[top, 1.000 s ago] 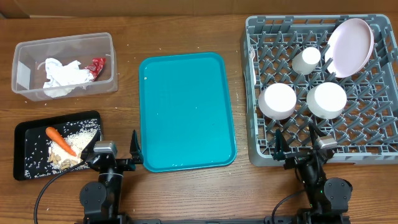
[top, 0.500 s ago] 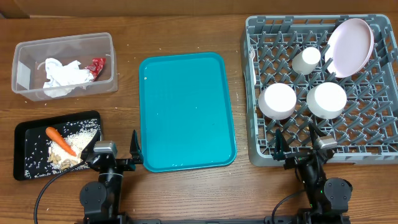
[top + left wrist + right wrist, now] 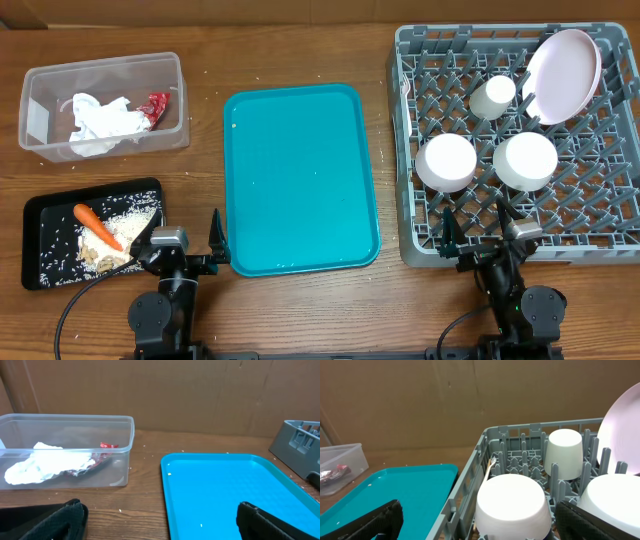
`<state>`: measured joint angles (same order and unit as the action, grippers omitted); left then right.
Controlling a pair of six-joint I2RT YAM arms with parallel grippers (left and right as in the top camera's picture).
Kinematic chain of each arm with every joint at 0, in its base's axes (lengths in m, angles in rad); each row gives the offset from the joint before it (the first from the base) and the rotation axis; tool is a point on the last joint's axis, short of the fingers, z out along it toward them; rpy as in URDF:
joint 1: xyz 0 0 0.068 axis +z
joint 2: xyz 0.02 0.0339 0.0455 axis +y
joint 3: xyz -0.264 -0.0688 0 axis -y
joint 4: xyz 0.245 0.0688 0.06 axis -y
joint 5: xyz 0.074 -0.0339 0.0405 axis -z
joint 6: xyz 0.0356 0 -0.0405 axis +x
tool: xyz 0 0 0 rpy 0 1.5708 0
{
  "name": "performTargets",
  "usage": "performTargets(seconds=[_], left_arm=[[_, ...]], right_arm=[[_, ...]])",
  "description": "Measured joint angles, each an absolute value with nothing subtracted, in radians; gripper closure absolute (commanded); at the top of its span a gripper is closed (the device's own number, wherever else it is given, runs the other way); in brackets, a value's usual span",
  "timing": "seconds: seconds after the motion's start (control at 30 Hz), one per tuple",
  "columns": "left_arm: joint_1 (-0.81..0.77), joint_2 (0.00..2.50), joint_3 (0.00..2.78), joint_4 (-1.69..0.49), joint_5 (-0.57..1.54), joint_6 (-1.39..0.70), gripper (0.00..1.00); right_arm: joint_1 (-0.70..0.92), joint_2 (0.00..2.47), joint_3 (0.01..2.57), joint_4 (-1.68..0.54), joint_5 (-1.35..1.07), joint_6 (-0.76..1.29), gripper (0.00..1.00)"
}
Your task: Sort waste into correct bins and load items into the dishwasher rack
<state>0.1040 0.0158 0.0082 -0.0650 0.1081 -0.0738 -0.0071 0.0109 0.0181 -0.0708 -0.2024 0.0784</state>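
Note:
Both grippers rest at the table's near edge, open and empty. My left gripper (image 3: 183,240) (image 3: 160,521) sits between the black tray (image 3: 40,215) and the teal tray. The black tray holds the carrot (image 3: 97,227) and rice scraps (image 3: 128,222). Crumpled napkins (image 3: 100,125) (image 3: 45,462) and the red wrapper (image 3: 158,104) (image 3: 106,446) lie in the clear tub (image 3: 105,62) (image 3: 70,420). My right gripper (image 3: 477,238) (image 3: 480,521) faces the grey rack (image 3: 410,150) (image 3: 470,477). In it are the plate (image 3: 562,62), cup (image 3: 492,97) (image 3: 563,452), two upturned bowls (image 3: 446,162) (image 3: 524,160) and a fork (image 3: 491,462).
The teal serving tray (image 3: 300,180) (image 3: 225,490) lies bare in the middle of the wooden table, with a few crumbs on it. A cardboard wall stands along the back. Grains of rice are scattered on the wood round the black tray.

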Motion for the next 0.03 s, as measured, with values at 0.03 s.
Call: performTargets(seconds=[0.03], left_arm=[[0.104,0.016,0.008,-0.065,0.108,-0.074,0.0]], right_arm=[[-0.007,0.011,0.018,-0.071,-0.202,0.078,0.0]])
